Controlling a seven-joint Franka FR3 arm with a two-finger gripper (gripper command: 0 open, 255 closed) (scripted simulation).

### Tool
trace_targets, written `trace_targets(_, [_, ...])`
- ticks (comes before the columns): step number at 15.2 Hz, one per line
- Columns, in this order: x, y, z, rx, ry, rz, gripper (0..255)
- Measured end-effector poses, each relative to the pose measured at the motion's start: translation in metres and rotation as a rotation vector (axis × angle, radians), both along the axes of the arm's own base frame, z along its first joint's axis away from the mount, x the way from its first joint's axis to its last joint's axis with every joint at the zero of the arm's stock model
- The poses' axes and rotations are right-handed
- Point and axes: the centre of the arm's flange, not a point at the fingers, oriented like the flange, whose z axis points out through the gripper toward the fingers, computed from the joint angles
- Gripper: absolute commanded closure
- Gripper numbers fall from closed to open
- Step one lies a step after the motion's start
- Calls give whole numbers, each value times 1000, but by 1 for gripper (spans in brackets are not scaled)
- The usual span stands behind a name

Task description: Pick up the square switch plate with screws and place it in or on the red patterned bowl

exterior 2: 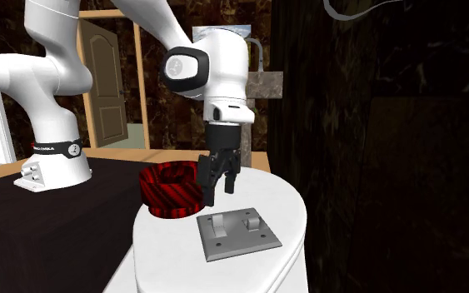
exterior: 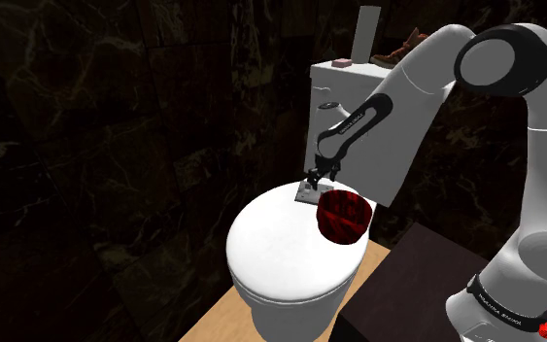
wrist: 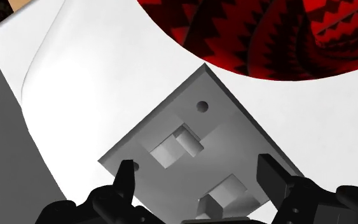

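The task is at an early stage: nothing is lifted yet, and grasping, carrying and setting down are all left to do.

The white toilet lid (exterior: 281, 248) is the work surface, a smooth, glossy oval with a rounded edge. On it, toward the tank, stands the red patterned bowl (exterior: 344, 216), round and deep, its wall covered with black zigzag bands on red. Just beside the bowl, apart from it by a narrow strip of lid, the square switch plate (exterior 2: 236, 235) lies flat. It is plain matte grey, a thin slab with bevelled edges, small round screw holes near its corners and two blocky raised pieces in the middle.

The black gripper (wrist: 196, 168) hangs low over the plate, pointing down. Its fingers (wrist: 125, 181) stand spread, one to each side of the plate's nearer part, and are not pinching it. In the second exterior view the plate rests wholly on the lid, so I judge the grasp not yet made.
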Motion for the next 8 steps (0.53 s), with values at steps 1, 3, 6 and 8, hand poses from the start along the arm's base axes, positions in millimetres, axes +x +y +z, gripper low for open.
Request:
trace_targets(1, [0,-1,-7,-1,1,-2,0])
trace_targets(3, [1,-3,-17,-2,1,-3,0])
trace_targets(6, [1,-5,-33,-2,1,-3,0])
trace_targets(8, [1,-6,-40,-3,1,-3,0])
